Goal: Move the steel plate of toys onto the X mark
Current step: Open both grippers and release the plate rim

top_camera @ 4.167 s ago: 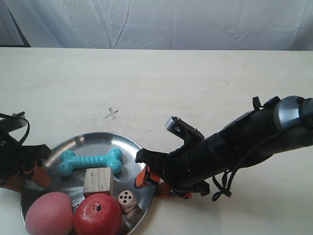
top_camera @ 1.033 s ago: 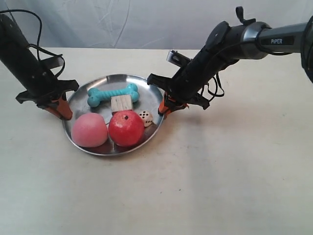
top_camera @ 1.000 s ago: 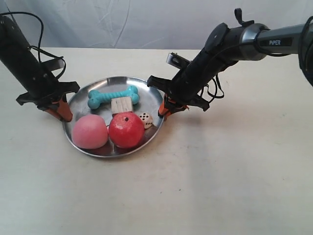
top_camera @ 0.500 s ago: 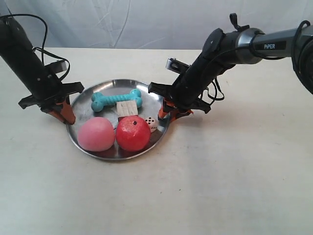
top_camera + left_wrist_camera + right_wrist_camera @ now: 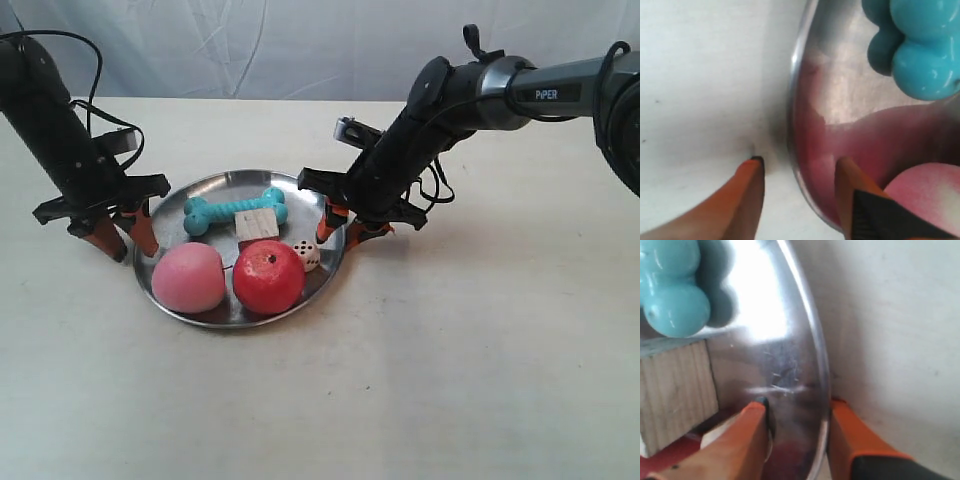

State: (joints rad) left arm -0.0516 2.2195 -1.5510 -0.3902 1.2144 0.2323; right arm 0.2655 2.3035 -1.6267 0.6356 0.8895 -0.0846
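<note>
The steel plate (image 5: pixel 225 185) lies flat on the cream table. It holds the teal bone (image 5: pixel 235 210), wooden cube (image 5: pixel 257 224), white die (image 5: pixel 306 255), red apple (image 5: pixel 268 277) and pink ball (image 5: pixel 187 279). My left gripper (image 5: pixel 135 253) is open, its orange fingers astride the rim by the ball. In the left wrist view the gripper (image 5: pixel 799 165) has one finger outside the plate (image 5: pixel 840 100) and one inside, near the ball (image 5: pixel 925 185) and bone (image 5: pixel 920 55). My right gripper (image 5: pixel 337 240) (image 5: pixel 799 402) is open astride the opposite rim of the plate (image 5: pixel 770 315), beside the cube (image 5: pixel 675 390) and bone (image 5: pixel 670 295). The X mark does not show.
A pale cloth backdrop (image 5: pixel 300 45) hangs behind the table's far edge. Both dark arms reach down over the table from the left and right sides, with cables looped along them.
Over the last second the plate slid slightly to the exterior view's right. Both grippers, which were pinching the rim, have spread their fingers.
</note>
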